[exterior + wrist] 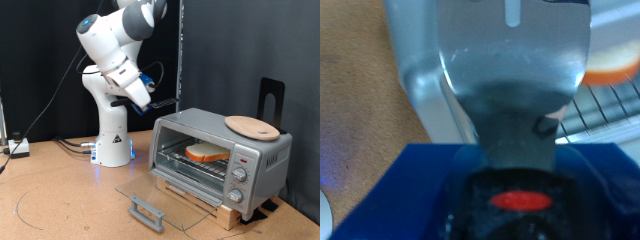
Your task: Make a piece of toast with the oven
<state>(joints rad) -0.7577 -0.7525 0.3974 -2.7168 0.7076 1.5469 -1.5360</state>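
A black curtain [230, 50] hangs behind a brown table [60, 200] (cables [65, 143] trail across it near the exterior view's left), under even indoor light.

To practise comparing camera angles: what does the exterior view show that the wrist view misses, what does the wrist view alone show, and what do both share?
Exterior view only: the whole oven with its glass door folded down open, two knobs, a round wooden board on top, and the arm's white base.
Wrist view only: a close, blurred look along the tool and its blue mount.
Both: the piece of toast on the wire rack.
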